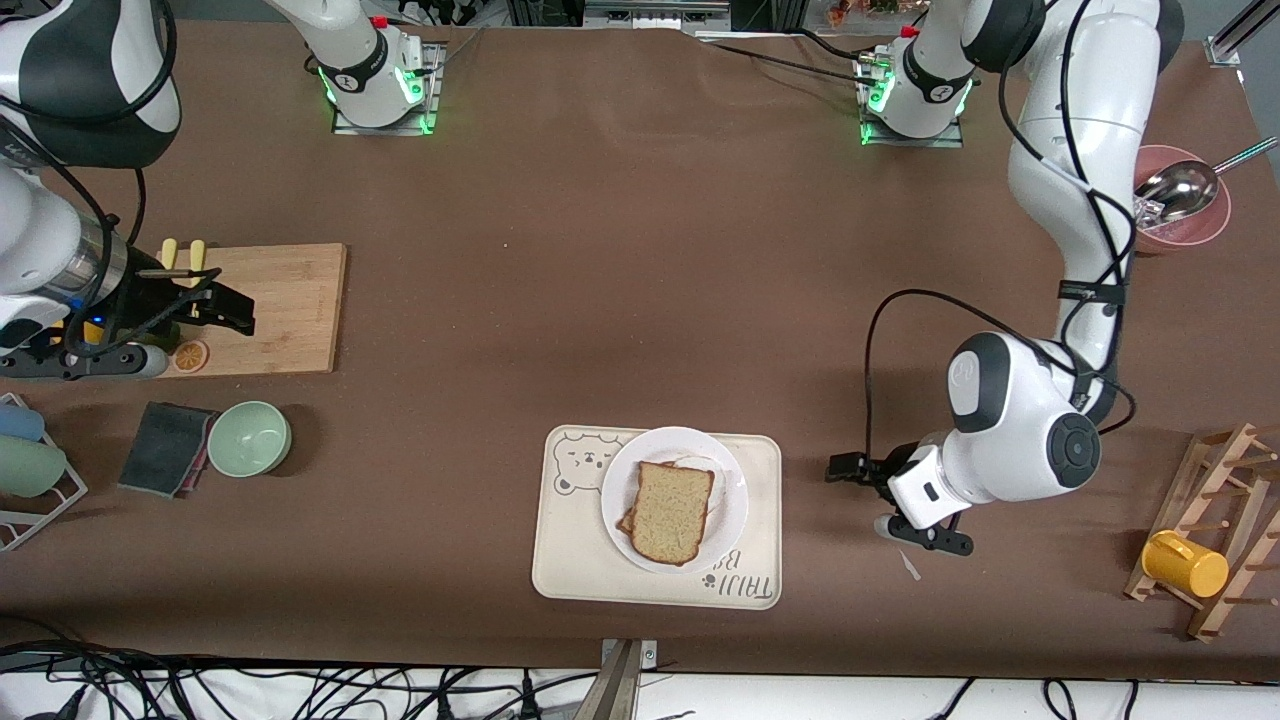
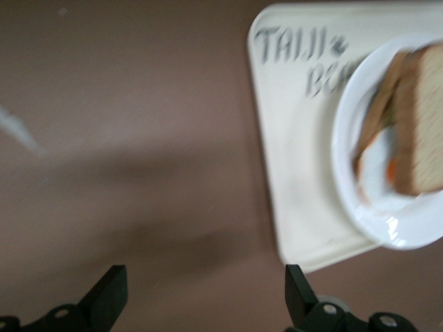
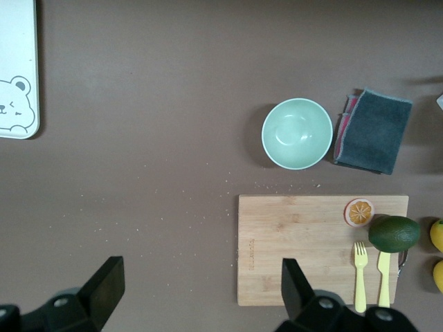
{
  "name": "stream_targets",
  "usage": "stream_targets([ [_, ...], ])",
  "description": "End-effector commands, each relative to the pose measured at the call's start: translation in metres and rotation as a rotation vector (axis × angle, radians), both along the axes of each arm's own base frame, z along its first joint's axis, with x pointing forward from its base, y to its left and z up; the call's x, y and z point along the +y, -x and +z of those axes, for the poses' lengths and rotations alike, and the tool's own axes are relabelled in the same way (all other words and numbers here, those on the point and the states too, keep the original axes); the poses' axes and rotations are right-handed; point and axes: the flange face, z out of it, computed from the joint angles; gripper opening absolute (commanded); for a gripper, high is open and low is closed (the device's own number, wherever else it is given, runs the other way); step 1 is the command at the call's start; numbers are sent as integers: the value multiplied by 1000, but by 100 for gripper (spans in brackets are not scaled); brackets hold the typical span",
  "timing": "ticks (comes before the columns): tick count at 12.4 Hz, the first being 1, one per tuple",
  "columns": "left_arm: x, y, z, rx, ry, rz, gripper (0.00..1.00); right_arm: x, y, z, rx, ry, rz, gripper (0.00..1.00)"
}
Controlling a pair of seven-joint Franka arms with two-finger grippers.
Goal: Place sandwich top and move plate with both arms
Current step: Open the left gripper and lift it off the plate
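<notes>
The sandwich top (image 1: 673,511) lay on the plate (image 1: 726,477), on the tray (image 1: 560,560), its long axis running toward the front camera, rounded edge nearest. The left hand (image 1: 868,478) was fully open and empty beside the tray; the right hand (image 1: 215,300) waited open over the cutting board (image 1: 280,300). Uneven lifting could tip the plate and slide the slice off.

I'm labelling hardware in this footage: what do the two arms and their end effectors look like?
Both arms are glossy white with black joint bands; black cables run loosely along them. The bases glow green, each with a red button. The left end effector and right end effector are black, with two wedge-shaped fingers.
</notes>
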Motion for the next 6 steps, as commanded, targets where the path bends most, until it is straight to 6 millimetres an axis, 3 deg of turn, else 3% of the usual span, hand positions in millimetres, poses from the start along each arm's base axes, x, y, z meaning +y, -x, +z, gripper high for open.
stream_targets([
  [1,14,21,35,64,-203,-46,100,0,6,4,4,-18,12,100],
  [3,24,38,70,142,-290,-66,100,1,6,5,1,-19,14,100],
  [6,35,72,172,157,-324,-57,100,-1,6,8,-2,-18,12,100],
])
